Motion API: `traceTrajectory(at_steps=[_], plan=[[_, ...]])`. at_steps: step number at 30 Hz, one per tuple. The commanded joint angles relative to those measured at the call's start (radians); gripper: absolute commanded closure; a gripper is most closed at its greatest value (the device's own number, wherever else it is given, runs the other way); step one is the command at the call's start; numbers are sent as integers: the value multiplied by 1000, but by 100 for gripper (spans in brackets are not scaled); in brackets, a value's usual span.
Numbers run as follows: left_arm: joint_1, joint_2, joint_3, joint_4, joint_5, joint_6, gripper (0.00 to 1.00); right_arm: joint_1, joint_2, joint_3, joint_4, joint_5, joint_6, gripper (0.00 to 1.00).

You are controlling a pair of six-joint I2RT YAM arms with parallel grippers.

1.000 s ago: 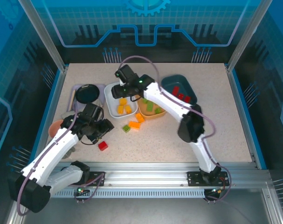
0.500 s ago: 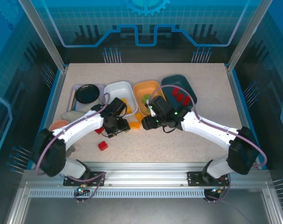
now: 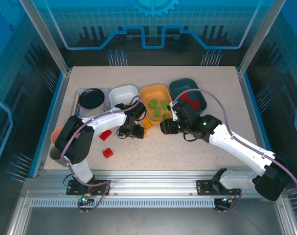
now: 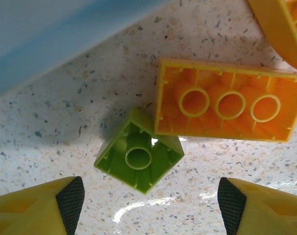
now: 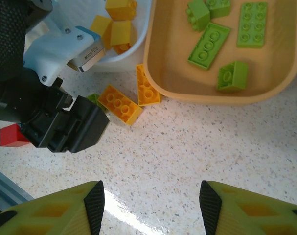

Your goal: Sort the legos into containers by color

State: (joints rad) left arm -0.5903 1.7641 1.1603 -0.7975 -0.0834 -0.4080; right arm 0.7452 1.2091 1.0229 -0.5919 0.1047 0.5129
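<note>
I read my left gripper point(image 4: 150, 204) as wide open and empty above an upturned green brick point(image 4: 138, 164) on the table point(image 4: 50, 122). The brick touches an orange brick point(image 4: 229, 105) near the orange tray point(image 5: 207, 98). Risk: closing may pinch both bricks. My right gripper point(image 5: 150, 205) is open and empty.

The speckled beige bench point(image 3: 226, 98) carries four trays in a row toward its far side: a lavender tray point(image 3: 78, 98), a white tray point(image 3: 124, 93), an orange tray point(image 3: 149, 92) and a dark teal tray point(image 3: 180, 87). In front of the white and orange trays, a long orange brick point(image 4: 230, 105) lies hollow side up, with a small green brick point(image 4: 138, 156) just beside its corner, also upturned. A second orange brick point(image 5: 147, 85) lies against the orange tray's wall. Nearer the front left, a red brick point(image 3: 105, 135) and another red brick point(image 3: 107, 153) lie apart.
</note>
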Motion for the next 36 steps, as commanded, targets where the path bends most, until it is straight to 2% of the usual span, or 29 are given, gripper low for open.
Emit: traceTrajectory(at_steps=[1, 9, 11, 14, 19, 24, 27, 30, 33, 36], plan=[[1, 30, 37, -11, -26, 94, 25, -10, -36, -21, -40, 17, 22, 44], [1, 90, 31, 45, -29, 86, 30, -9, -69, -26, -53, 8, 33, 43], [1, 97, 23, 59, -34, 79, 35, -9, -70, -24, -55, 3, 35, 43], [0, 97, 18, 63, -35, 71, 49, -10, -75, -26, -60, 0, 38, 43], [-14, 28, -4, 44, -38, 49, 65, -9, -83, -23, -66, 8, 42, 43], [-31, -120, -6, -51, -51, 7, 66, -21, -88, 16, -84, 25, 44, 43], [-31, -183, 60, -97, -20, -24, 69, -57, -94, 30, -74, 9, 61, 43], [-31, -159, 195, -131, 4, -48, 70, -118, -86, 34, -40, -33, 86, 43], [-28, -65, 376, -147, 2, -48, 70, -175, -62, 51, -20, -65, 103, 43], [-8, 96, 589, -156, 16, -27, 70, -233, -31, 77, -8, -103, 130, 41]])
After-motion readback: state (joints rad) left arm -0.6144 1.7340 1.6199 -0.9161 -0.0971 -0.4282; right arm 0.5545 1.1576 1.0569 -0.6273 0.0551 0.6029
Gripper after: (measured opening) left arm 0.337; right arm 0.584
